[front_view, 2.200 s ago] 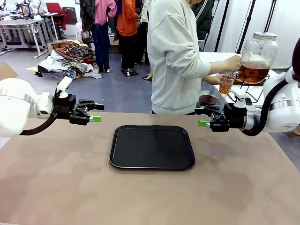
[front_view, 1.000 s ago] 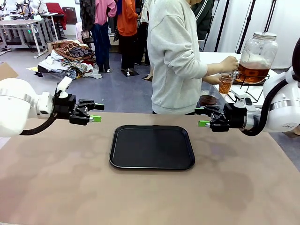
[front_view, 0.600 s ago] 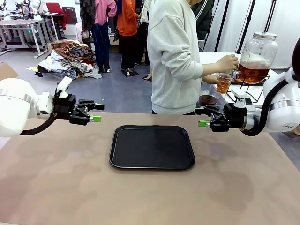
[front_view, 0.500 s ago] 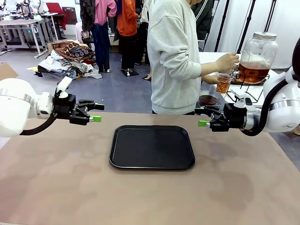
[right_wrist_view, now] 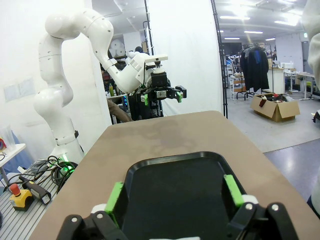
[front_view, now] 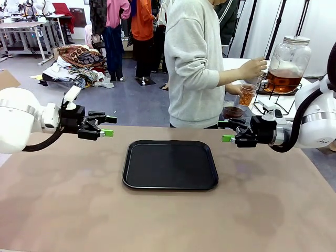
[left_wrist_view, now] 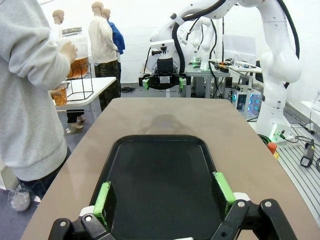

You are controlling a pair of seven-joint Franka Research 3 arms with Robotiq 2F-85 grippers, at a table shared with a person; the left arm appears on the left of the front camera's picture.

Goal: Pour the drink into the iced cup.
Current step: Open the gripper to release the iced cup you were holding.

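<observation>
Brown surface spans the front view. Person in a grey sweatshirt stands at its far edge, turned toward a white side surface behind the right arm.

Black tray sits mid-surface, between the two arms, nothing on it.

Glass dispenser jar with metal lid stands on a black wire stand on that side surface; the drink, amber-brown, fills roughly its lower third. In the left wrist view the jar sits behind the person's raised hand.

Left pincer hovers above the surface left of the tray, fingers spread wide, nothing between the green pads. The left wrist view confirms the wide gap, tray ahead.

Right pincer hovers right of the tray, likewise wide and holding nothing; the right wrist view shows the same.

Iced cup, clear, with amber liquid inside, held in the person's lower hand just left of the jar. The other hand is raised near the jar's side.

Small dark-filled bowl off the side surface, below the cup.

No readable labels or print anywhere.
</observation>
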